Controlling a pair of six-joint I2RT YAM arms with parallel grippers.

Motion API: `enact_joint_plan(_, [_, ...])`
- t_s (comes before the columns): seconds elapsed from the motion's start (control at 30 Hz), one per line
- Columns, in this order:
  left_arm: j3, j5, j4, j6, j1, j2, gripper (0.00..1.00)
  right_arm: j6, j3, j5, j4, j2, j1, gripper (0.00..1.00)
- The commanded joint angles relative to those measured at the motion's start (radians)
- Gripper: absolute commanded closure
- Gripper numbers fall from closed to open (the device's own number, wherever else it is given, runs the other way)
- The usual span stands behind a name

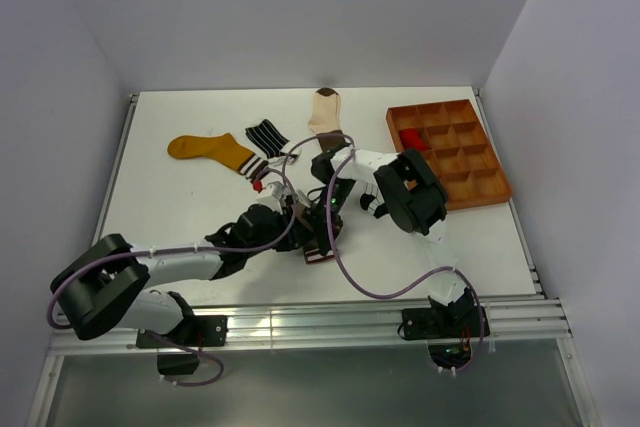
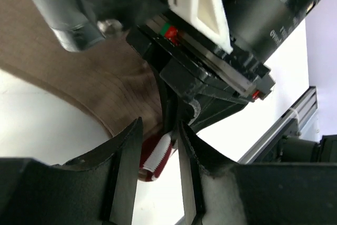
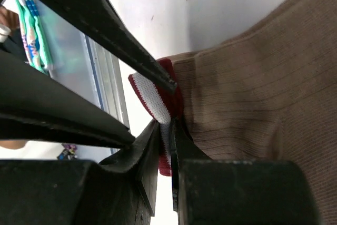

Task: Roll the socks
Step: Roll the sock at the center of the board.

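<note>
The taupe sock lies near the table's front middle, mostly hidden under both grippers in the top view. Its red-and-white striped cuff sticks out toward the front edge. My right gripper is shut on that cuff. My left gripper stands open from the other side, its fingers astride the same cuff with a gap showing. Farther back lie a mustard yellow sock, a black-white striped sock and a cream-and-brown sock. A red sock sits in the tray.
The brown compartmented tray stands at the back right. A metal rail runs along the table's front edge, close to the cuff. A purple cable loops over the table by the right arm's base.
</note>
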Motion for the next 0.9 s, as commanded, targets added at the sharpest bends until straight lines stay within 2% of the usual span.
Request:
enact_joint_plan(0.0, [-0.025,0.046,0.201,0.072,-0.014,0.036,0.60,0.043,0.042,-0.012,-0.005,0.029,0.002,0.93])
enact_joint_plan(0.43, [-0.111,0.157,0.393,0.067,-0.060,0.121,0.58,0.141,0.044,0.020,0.070,0.037,0.000,0.93])
enact_joint_plan(0.7, [-0.115,0.102,0.329,0.052,-0.066,0.148,0.61,0.193,0.041,0.038,0.111,0.035,0.002,0.93])
enact_joint_plan(0.87, [-0.115,0.050,0.283,0.018,-0.066,0.173,0.70,0.215,0.018,0.041,0.142,0.017,0.000,0.93])
